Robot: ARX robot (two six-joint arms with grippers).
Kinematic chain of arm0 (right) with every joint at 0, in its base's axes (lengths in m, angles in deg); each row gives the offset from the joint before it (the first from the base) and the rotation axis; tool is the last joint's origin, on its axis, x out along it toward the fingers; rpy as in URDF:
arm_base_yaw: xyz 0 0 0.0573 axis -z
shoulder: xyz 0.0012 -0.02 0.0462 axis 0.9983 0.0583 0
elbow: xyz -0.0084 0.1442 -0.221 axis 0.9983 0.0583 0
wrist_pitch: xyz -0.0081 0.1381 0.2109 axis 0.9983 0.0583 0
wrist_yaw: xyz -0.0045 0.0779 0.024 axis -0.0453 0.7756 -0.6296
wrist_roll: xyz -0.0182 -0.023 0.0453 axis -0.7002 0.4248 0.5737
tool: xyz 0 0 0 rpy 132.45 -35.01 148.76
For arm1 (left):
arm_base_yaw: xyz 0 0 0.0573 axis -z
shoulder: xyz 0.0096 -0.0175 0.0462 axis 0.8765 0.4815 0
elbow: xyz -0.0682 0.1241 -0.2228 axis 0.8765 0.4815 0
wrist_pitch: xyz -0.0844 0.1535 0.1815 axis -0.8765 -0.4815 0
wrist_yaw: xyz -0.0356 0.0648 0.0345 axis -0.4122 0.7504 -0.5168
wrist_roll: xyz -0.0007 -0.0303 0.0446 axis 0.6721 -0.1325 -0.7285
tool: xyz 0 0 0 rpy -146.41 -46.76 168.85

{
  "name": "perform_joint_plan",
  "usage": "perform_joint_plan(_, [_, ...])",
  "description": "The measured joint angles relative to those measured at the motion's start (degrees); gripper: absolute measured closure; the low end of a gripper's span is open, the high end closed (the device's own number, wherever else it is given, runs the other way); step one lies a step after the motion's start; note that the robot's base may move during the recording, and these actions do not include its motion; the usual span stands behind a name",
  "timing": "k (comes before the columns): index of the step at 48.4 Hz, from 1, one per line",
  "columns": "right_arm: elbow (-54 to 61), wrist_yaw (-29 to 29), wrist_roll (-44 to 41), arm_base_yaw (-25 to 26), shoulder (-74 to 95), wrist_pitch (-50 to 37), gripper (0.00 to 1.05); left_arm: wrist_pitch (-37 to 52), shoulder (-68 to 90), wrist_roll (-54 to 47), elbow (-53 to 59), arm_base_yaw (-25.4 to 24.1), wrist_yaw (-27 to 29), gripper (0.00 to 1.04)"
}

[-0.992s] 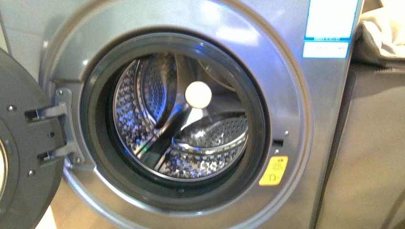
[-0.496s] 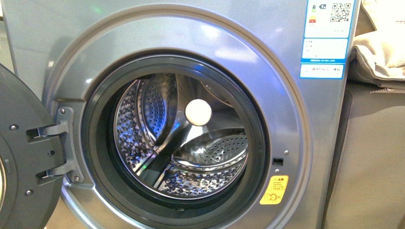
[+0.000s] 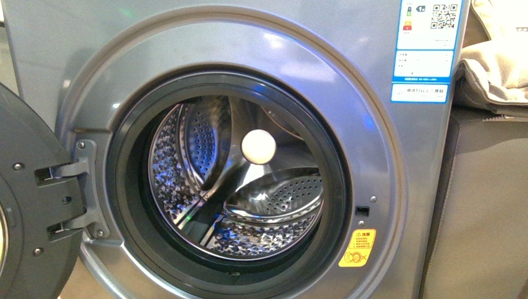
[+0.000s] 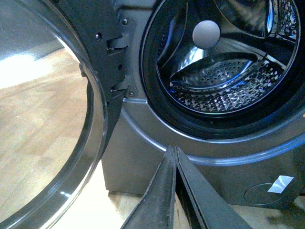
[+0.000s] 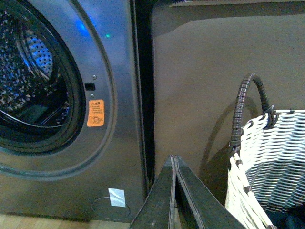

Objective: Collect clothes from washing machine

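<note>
Clothes: not visible in the drum [image 3: 249,180] from any view; a dark blue patch low inside the woven basket [image 5: 267,162] in the right wrist view may be the garment, can't confirm.

Our left claw [image 4: 174,157] is clenched, tips together, holding nothing, low in front of the washing machine [image 3: 261,50] below the porthole rim. Our right claw [image 5: 173,164] is likewise clenched and empty, hanging between the washer's right edge and the basket.

Outward from there: door [image 4: 71,95] swung fully open on its hinge [image 3: 68,193], drum bare apart from the white hub [image 3: 258,146] and paddles. Yellow sticker [image 3: 357,248] sits lower right of the opening, label [image 3: 428,53] top right, beige fabric [image 3: 498,68] beyond it.

Risks as we see them:
- Something tucked behind a paddle goes unseen, so we call it done early.
- Left arm swinging outward clips the open door.
- Right claw catches the basket handle [image 5: 245,105], tipping the basket.
</note>
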Motion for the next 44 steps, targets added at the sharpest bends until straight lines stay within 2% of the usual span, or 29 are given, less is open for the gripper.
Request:
perform_joint_plan(11, [0.0,0.0,0.0,0.0,0.0,0.0,1.02,0.0,0.0,0.04,0.0,0.0,0.0,1.01])
perform_joint_plan(12, [0.0,0.0,-0.04,0.0,0.0,0.0,1.02,0.0,0.0,0.02,0.0,0.0,0.0,0.96])
perform_joint_plan(19, [0.0,0.0,-0.09,0.0,0.0,0.0,0.68,0.0,0.0,0.02,0.0,0.0,0.0,0.59])
perform_joint_plan(26, [0.0,0.0,-0.07,0.0,0.0,0.0,0.39,0.0,0.0,0.02,0.0,0.0,0.0,0.32])
perform_joint_plan(33, [0.0,0.0,-0.07,0.0,0.0,0.0,0.17,0.0,0.0,0.0,0.0,0.0,0.0,0.07])
perform_joint_plan(34, [0.0,0.0,-0.09,0.0,0.0,0.0,0.14,0.0,0.0,-0.02,0.0,0.0,0.0,0.05])
perform_joint_plan(37, [0.0,0.0,0.0,0.0,0.0,0.0,0.06,0.0,0.0,0.0,0.0,0.0,0.0,0.07])
perform_joint_plan(44, [0.0,0.0,-0.04,0.0,0.0,0.0,0.08,0.0,0.0,-0.02,0.0,0.0,0.0,0.07])
